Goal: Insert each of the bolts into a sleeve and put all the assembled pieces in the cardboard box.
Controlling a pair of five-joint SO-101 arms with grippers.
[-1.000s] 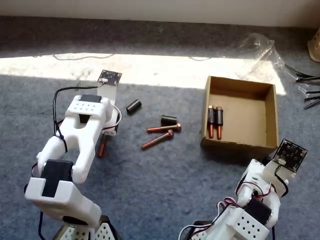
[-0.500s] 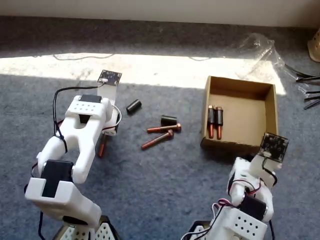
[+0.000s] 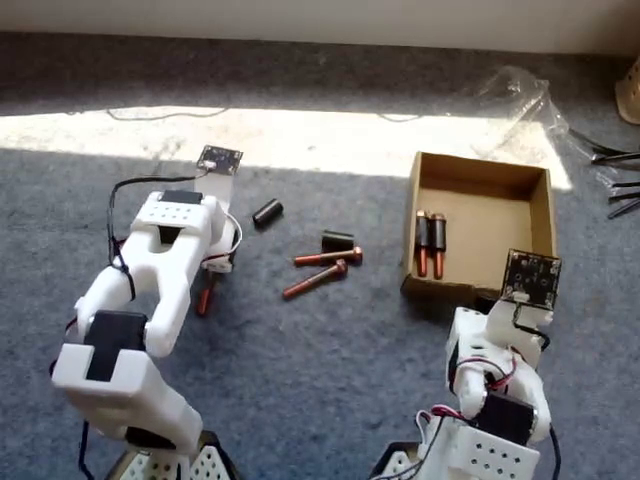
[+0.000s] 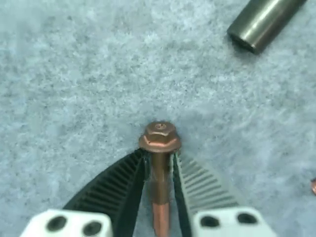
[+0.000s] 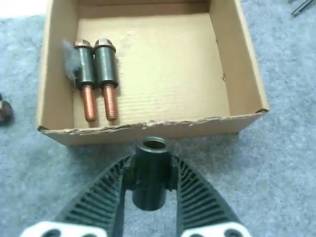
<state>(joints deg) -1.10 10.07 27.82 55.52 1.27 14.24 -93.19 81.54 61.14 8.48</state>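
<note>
The left gripper [image 4: 159,155] is closed nearly all the way, its ribbed fingers [image 4: 126,182] loose around the shank of a copper bolt [image 4: 160,173] just below the flanged head. The bolt's head points away from the gripper. In the high view this gripper sits at about nine o'clock from the two loose bolts [image 3: 327,257] [image 3: 314,279], which lie side by side near the middle of the carpet.

One loose sleeve [image 3: 338,241] lies just beside the upper bolt, at its twelve o'clock. Another sleeve [image 3: 267,212] lies apart, at roughly ten o'clock.

The right gripper [image 5: 151,163] is partly open, only as wide as the dark sleeve [image 5: 151,177] it grips around the middle. The sleeve's open bore faces outward, toward the box.

The cardboard box [image 3: 495,235] lies at three o'clock from the loose bolts, and the right gripper hangs just outside its six o'clock wall.

Two assembled pieces [image 5: 84,74] [image 5: 105,69] lie in the box near its nine o'clock wall, side by side and touching. Their heads point to twelve and their bare threaded ends to six.
</note>
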